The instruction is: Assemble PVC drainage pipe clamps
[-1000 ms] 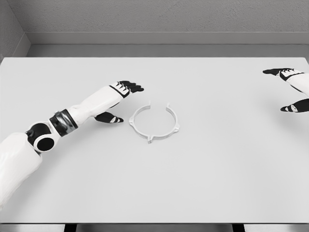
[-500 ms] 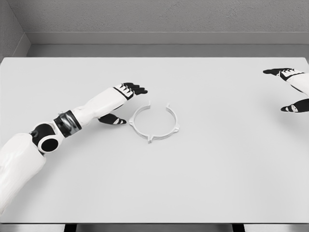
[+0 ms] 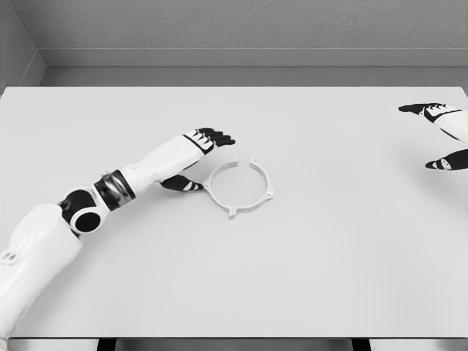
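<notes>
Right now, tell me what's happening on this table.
A humanoid robot is reaching its left hand toward a white PVC clamp ring lying flat on the white table. The hand is open, fingers above the ring's upper left, thumb at its left edge; whether it touches is unclear. The right hand hangs open at the far right.

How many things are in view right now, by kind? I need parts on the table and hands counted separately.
White clamp ring: 1
Robot hands: 2, the left hand beside the ring, the right hand at the table's far right edge
White table: 1
Total: 4
</notes>
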`<state>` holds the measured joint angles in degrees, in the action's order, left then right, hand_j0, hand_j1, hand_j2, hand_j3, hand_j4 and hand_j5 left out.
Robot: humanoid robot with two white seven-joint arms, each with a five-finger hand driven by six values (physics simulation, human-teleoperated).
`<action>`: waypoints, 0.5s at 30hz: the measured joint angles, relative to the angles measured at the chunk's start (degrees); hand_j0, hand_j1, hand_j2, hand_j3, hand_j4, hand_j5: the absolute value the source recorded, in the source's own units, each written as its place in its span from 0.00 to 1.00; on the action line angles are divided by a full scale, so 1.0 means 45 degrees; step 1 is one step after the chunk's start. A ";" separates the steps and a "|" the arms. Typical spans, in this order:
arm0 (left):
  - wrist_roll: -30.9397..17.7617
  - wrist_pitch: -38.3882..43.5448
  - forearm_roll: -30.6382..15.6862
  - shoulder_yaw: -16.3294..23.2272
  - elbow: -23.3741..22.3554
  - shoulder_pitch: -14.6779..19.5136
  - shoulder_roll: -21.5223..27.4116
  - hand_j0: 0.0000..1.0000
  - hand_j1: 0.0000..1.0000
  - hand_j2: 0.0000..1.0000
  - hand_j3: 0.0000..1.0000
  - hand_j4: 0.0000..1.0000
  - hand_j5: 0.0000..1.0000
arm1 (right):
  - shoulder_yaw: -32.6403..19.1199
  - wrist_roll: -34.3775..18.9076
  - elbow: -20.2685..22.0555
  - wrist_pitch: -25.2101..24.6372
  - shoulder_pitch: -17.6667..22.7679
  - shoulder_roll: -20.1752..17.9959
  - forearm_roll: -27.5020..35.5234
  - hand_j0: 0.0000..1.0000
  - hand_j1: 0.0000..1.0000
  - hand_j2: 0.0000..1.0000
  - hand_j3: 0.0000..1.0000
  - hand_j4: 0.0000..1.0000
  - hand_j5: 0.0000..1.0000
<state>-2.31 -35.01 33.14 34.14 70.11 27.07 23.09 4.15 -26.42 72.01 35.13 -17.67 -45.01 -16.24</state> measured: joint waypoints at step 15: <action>-0.0002 -0.0001 -0.0039 -0.0043 0.0057 -0.0039 -0.0200 1.00 1.00 1.00 1.00 1.00 1.00 | 0.0000 0.0001 -0.0006 0.0000 0.0020 -0.0001 0.0000 1.00 1.00 1.00 1.00 1.00 1.00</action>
<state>-2.32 -35.01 32.97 33.95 70.37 26.89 22.20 4.15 -26.42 71.98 35.13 -17.58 -45.02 -16.24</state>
